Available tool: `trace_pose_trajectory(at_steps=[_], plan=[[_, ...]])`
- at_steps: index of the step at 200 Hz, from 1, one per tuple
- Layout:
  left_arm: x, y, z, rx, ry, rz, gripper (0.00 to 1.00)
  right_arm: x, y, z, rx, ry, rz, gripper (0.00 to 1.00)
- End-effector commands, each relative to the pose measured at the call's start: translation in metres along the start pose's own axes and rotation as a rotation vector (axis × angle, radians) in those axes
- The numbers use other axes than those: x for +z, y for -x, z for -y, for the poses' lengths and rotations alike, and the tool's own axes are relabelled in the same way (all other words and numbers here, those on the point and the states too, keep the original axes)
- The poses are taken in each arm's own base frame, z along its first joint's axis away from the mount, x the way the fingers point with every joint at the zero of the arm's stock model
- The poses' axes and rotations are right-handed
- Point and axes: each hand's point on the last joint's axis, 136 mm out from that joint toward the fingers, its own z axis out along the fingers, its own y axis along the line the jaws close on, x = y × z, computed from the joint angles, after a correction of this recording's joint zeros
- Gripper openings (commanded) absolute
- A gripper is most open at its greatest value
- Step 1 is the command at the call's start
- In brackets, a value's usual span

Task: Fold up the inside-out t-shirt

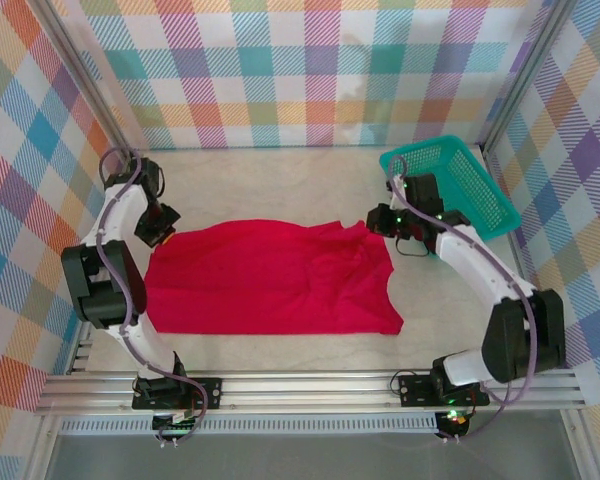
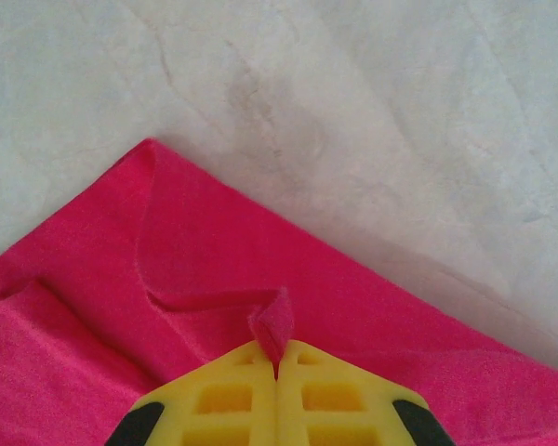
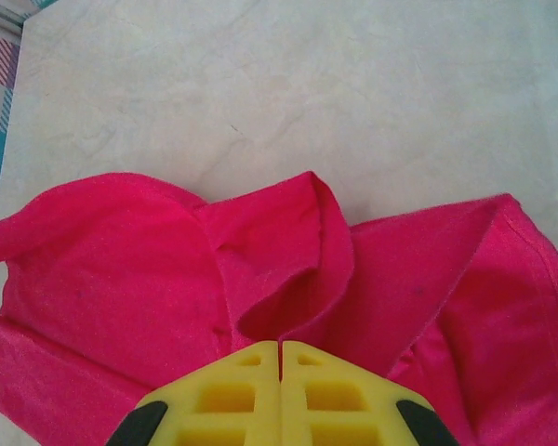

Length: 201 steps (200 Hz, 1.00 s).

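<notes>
The inside-out t-shirt (image 1: pixel 270 280), bright red, lies spread out on the pale tabletop, with its right side bunched and wrinkled. My left gripper (image 1: pixel 158 232) sits at the shirt's far left corner. In the left wrist view its yellow jaws (image 2: pixel 277 358) are shut on a small raised pinch of the red cloth (image 2: pixel 260 251). My right gripper (image 1: pixel 380 222) is at the far right corner. There the yellow jaws (image 3: pixel 280 346) are shut on a curled fold of the shirt (image 3: pixel 121 269).
A teal mesh basket (image 1: pixel 420 150) stands at the back right, just behind the right arm. Plaid-patterned walls and metal posts enclose the table on three sides. Bare tabletop (image 1: pixel 280 175) lies beyond the shirt.
</notes>
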Motion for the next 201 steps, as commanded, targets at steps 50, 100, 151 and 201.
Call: trace_pose_trajectory(at_steps=[50,100,151,201], plan=[[0.003,-0.002,-0.047,-0.104,0.053,0.056,0.00,-0.036,-0.046,0.029,0.042,-0.094,0.049,0.00],[-0.001,0.001,-0.064,-0.150,0.073,0.068,0.00,-0.048,-0.076,0.042,0.069,-0.127,0.026,0.00],[0.022,-0.016,-0.087,-0.179,0.130,0.040,0.00,-0.052,-0.108,0.054,0.150,-0.131,0.004,0.00],[0.049,-0.036,-0.101,-0.196,0.170,-0.010,0.00,-0.042,-0.141,0.074,0.249,-0.150,-0.030,0.03]])
